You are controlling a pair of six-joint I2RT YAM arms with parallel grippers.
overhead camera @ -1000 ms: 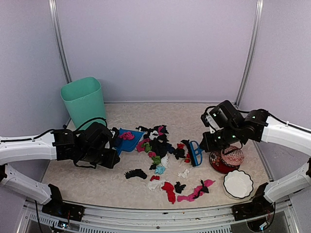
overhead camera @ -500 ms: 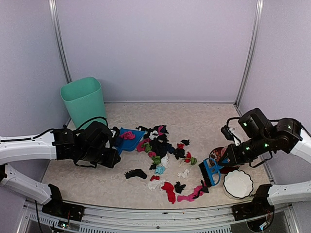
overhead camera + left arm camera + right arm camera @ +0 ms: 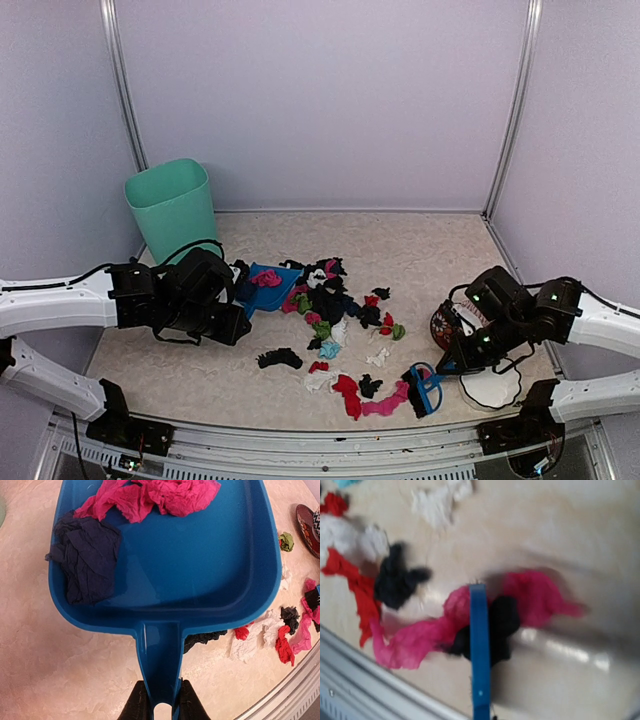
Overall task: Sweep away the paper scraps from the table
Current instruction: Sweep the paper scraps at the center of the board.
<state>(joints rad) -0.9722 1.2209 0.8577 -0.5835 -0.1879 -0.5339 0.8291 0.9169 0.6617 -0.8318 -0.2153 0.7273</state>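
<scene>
The paper scraps (image 3: 330,300) lie in a loose pile mid-table (image 3: 420,250), with pink (image 3: 385,405), red (image 3: 347,395) and black (image 3: 280,357) bits nearer the front. My left gripper (image 3: 238,300) is shut on the handle of the blue dustpan (image 3: 268,287), which lies flat at the pile's left. In the left wrist view my gripper (image 3: 160,710) clamps the handle; the dustpan (image 3: 200,565) holds a pink scrap (image 3: 160,495) and a navy scrap (image 3: 85,560). My right gripper (image 3: 450,362) holds the blue brush (image 3: 425,390) low at the front right. The brush (image 3: 480,655) stands on a black scrap (image 3: 502,625) and a pink scrap (image 3: 410,640); its fingers are out of that view.
A green bin (image 3: 172,208) stands at the back left. A red-patterned bowl (image 3: 445,325) and a white bowl (image 3: 492,388) sit at the right, partly behind my right arm. The metal front edge (image 3: 330,435) runs just beyond the brush. Pale walls close in three sides.
My right arm has swung the brush from the pile's right side down to the front right, beside the pink and black scraps. The left arm and dustpan have not moved.
</scene>
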